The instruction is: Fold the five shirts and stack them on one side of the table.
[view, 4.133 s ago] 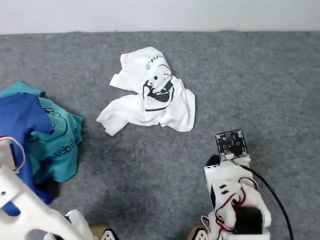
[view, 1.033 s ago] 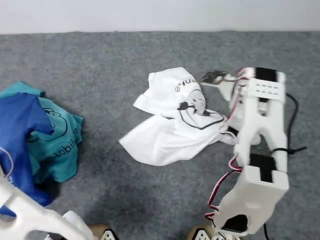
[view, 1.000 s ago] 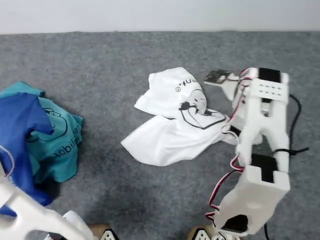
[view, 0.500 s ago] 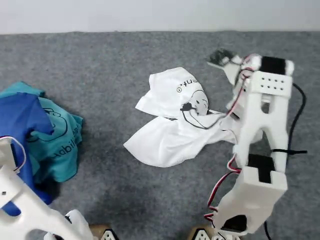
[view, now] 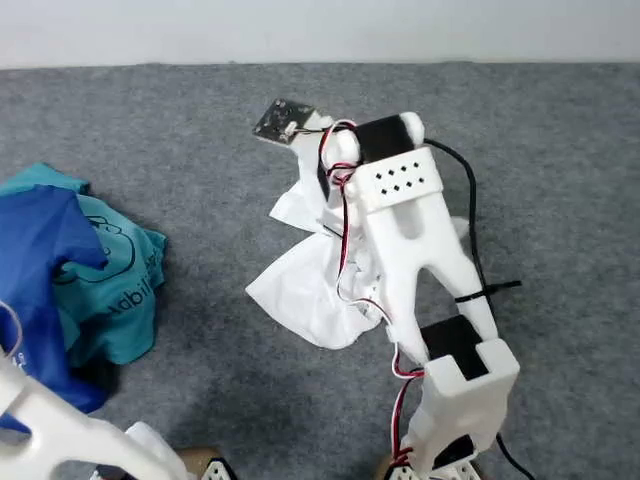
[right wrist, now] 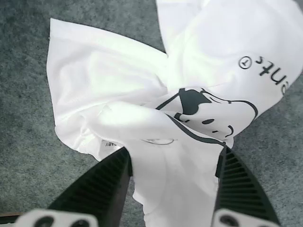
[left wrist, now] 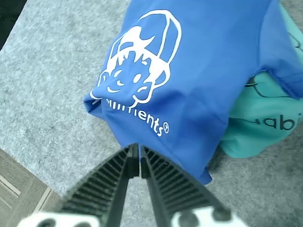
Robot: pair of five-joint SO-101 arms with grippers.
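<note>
Right gripper [right wrist: 173,155] hangs over the white shirt [right wrist: 142,94] with its jaws spread wide and nothing clamped. The crumpled cloth lies right beneath and between them, and the black face print sits just ahead of the tips. A bunched fold with a small label lies beside one jaw. Grey carpet [right wrist: 23,94] shows past the shirt's edges on either side of the gripper. From the high view, the right arm [view: 420,240] reaches out across the white shirt [view: 300,290], which lies rumpled and unfolded under it, its hem spreading out beside the arm.

At the other side, the left gripper [left wrist: 139,150] has its jaws together, only a thin line between the tips, and nothing is seen held in them. Its tips are over the near edge of the blue shirt [left wrist: 199,71], whose white cartoon print lies just ahead. The teal shirt [left wrist: 258,118] lies under the blue one, sticking out beyond it to one side of the gripper. In the high view, the blue shirt [view: 35,250] lies heaped on the teal shirt [view: 120,270], well apart from the white one.
</note>
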